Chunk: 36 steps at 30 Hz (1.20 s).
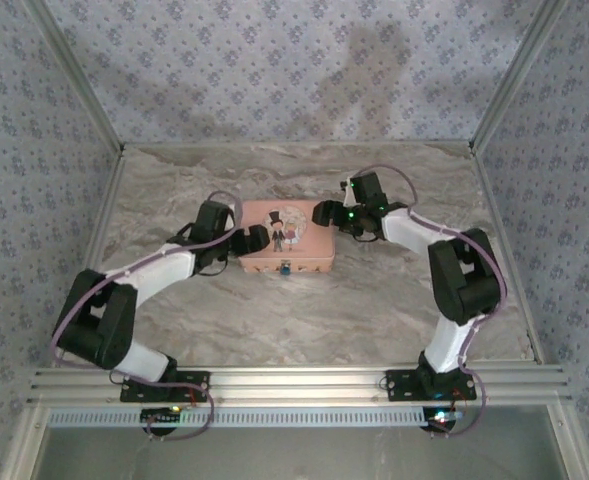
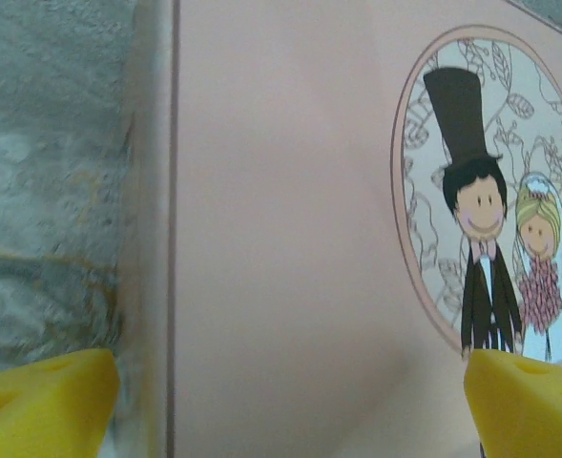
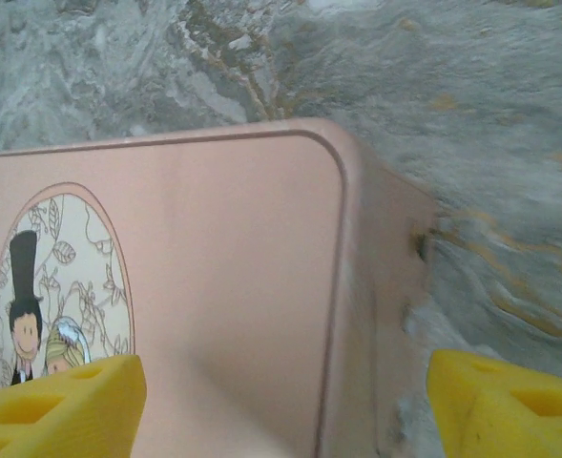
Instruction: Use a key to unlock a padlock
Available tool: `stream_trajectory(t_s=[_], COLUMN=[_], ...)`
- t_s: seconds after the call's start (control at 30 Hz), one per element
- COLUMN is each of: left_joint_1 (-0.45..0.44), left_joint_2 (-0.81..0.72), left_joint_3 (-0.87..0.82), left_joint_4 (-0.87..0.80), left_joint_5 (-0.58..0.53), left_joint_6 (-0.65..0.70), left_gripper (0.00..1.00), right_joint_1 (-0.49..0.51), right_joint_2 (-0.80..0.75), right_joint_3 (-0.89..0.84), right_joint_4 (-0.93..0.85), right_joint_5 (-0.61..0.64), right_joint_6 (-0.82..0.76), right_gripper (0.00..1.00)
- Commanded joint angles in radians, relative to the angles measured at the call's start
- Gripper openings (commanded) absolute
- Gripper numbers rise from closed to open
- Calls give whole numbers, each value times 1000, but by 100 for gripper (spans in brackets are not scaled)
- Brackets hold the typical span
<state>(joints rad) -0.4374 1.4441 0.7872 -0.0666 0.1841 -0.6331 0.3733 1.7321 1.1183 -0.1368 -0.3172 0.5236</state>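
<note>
Pink tin [image 1: 286, 243]: padlock [image 1: 287, 268] hangs on its near wall.
Left gripper [image 1: 255, 238]: spread, nearer padlock.
Right gripper [image 1: 323, 213]: spread, farther.

Between the pads [image 2: 42, 401] of your left pincer [image 2: 290, 401], the tin [image 2: 281, 239] looks like smooth painted metal, pink with a soft satin sheen. Its printed oval [image 2: 490, 191] lies flat and matt. The pads look like matt yellow foam or rubber, faintly grainy.

Under your right pincer [image 3: 285, 405], the tin's rounded corner is smooth. Beyond it the tabletop [image 3: 471, 114] has a marble pattern and a dull finish.

From above, the padlock [image 1: 287, 267] between the 2 pincers is bluish and too small to judge. The frame rail [image 1: 294, 378] looks like ribbed bare aluminium.
</note>
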Motion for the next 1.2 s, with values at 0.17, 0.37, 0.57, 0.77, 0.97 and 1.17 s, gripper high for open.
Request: stream_trajectory(t_s=[0.17,0.37,0.57,0.77,0.97,1.17], left_joint_1=[-2,-92,-242,-375,-439,-448], left_joint_2=[-198,-246,-191,-98,-30,-26], left_joint_3=[-6,6,49,130,183,179], left_joint_4=[-197,-241,-224,-218,-217,-211], left_joint_5=[-150,-147,-183,-189,-192,-192], left_joint_6=[32,13,-34,-12,1,-5], left_gripper=[93,93,93,92,92,92], right_joint_1=[-95,-238,-306,-323,-330,-333], right_joint_2=[-275,-323,-263,-195,-124,-90], right_joint_3=[-82,-158,-186,-200,-188,-178], right_joint_4=[-370,-479,-500,-469,-429,-418], right_joint_5=[339,362,395,387,390,391], right_joint_6=[-14,24,33,58,64,69], right_gripper=[67,45,37,31,30,28])
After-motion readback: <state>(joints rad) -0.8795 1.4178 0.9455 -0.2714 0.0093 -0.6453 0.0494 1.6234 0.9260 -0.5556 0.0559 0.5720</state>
